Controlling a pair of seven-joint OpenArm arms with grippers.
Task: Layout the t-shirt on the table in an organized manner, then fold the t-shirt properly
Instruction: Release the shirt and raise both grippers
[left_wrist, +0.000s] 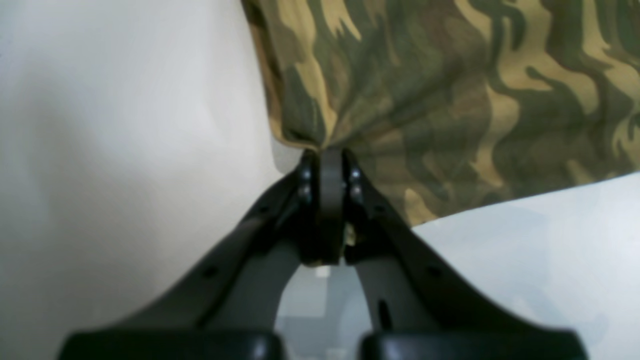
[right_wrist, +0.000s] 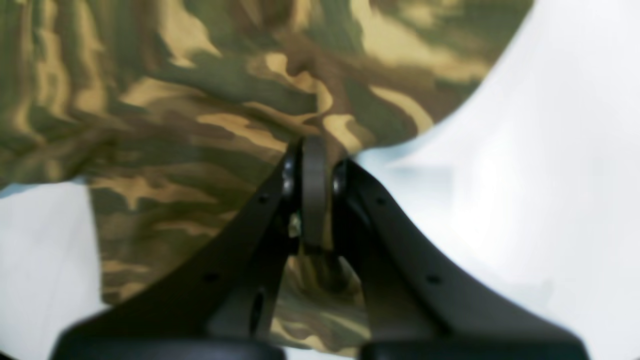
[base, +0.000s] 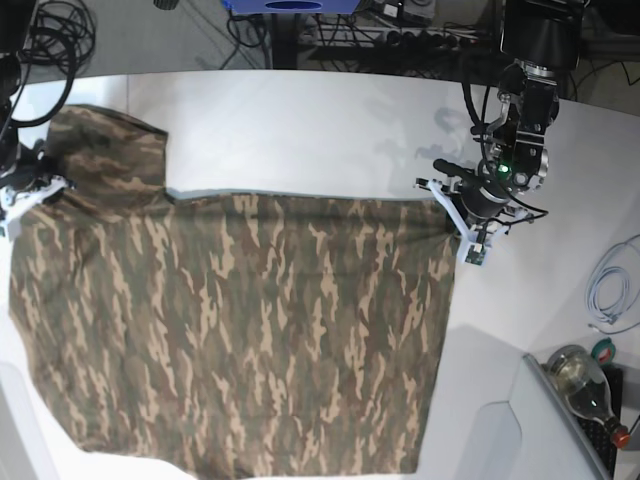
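Across the white table (base: 300, 120), a camouflage t-shirt (base: 250, 330) lies spread almost flat, pinned at two of its upper points by a pair of robot arms. At the left of the base view, the right gripper (base: 22, 190) has its jaws pressed together on the cloth near a sleeve (the tips are hard to make out from above); its own wrist view shows the black fingers (right_wrist: 287, 180) closed tight, with the fabric (right_wrist: 200, 125) bunched at the tips, spreading ahead of them and to their left, and bare table (right_wrist: 550, 150) to their right. Between the two grippers the shirt's top edge runs nearly straight, the body falling away below it toward the near table edge. At the right of the base view, the left gripper (base: 455, 213) pinches the shirt's upper corner, jaws fully closed; from its wrist view the cloth (left_wrist: 450, 100) fans out ahead and to the right of the tips (left_wrist: 330, 152), with table (left_wrist: 125, 150) to their left. Beyond that gripper, at the table's far right, lie a coiled white cable (base: 610, 290) and a bottle (base: 585, 380).
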